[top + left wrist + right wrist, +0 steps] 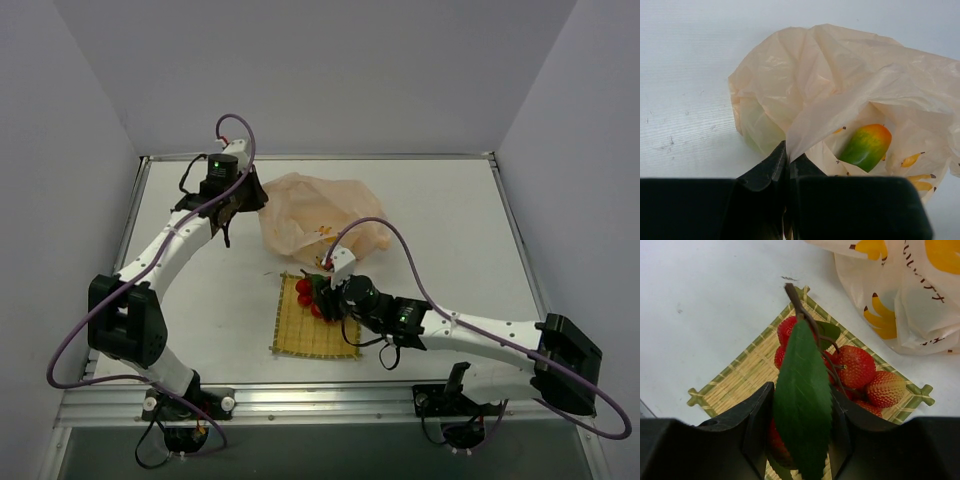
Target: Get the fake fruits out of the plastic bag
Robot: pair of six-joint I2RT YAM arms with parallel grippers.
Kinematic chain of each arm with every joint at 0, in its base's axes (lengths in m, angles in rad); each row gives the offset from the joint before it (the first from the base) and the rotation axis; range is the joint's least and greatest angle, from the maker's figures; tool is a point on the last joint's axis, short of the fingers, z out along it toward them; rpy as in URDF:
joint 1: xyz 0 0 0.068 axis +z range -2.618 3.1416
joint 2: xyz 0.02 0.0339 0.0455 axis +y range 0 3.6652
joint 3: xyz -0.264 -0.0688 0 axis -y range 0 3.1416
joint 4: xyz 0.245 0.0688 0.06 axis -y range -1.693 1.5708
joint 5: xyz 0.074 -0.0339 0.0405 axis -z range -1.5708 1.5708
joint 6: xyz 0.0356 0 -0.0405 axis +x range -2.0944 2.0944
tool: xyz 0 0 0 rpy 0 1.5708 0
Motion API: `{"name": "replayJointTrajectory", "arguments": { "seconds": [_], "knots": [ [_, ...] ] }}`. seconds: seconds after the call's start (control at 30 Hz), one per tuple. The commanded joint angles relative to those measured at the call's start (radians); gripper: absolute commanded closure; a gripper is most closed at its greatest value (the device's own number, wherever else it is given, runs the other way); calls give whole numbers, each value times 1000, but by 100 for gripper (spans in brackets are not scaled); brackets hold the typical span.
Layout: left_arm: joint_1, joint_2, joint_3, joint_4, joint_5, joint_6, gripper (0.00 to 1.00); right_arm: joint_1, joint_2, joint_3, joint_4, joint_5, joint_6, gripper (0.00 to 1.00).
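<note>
White surface [450, 220] before us: our left pincer [785, 152] pinches the bag [840, 75] rim, seemingly to hold it open around the mango [867, 146], while our right pincer [802, 392] grips the berries [855, 365] on the mat [740, 380] just nearer.

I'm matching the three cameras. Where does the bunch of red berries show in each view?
Top external: centre, berries on the mat's far edge, at the right claw.
Left wrist: not in it.
Right wrist: centre, on the mat, between the claw's fingers.
Shared landmark: the plastic bag.
</note>
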Motion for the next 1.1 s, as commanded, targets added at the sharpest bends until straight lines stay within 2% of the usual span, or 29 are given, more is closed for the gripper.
{"name": "replayJointTrajectory", "arguments": {
  "seconds": [0.0,0.3,0.4,0.43,0.53,0.6,0.7,0.8,0.83,0.9,0.93,1.07],
  "knots": [
    [-4,-69,17,19,-7,10,98,2,72,44,80,50,10,99],
    [-4,-69,14,19,-4,10,98,53,182,90,115,30,15,92],
    [-6,-69,14,18,-5,8,98,64,176,119,83,62,9,70],
    [-7,-69,14,19,-7,10,98,65,167,125,74,62,6,52],
    [-15,-66,12,18,-13,14,98,65,118,151,22,71,0,30],
    [-21,-63,12,14,-16,16,98,65,68,174,-15,82,-13,28],
    [-32,-57,15,7,-28,25,98,56,23,205,-40,111,-51,31],
    [-38,-57,14,4,-40,28,97,0,46,257,-40,141,-74,44],
    [-40,-59,12,4,-45,28,98,-26,66,296,-40,128,-75,57],
    [-46,-59,12,4,-48,30,98,-117,148,341,-35,93,-79,71],
    [-47,-56,12,2,-50,30,98,-145,185,396,-35,77,-77,81],
    [-50,-45,18,-15,-60,31,98,-195,375,544,-32,68,-108,85]
  ]
}}
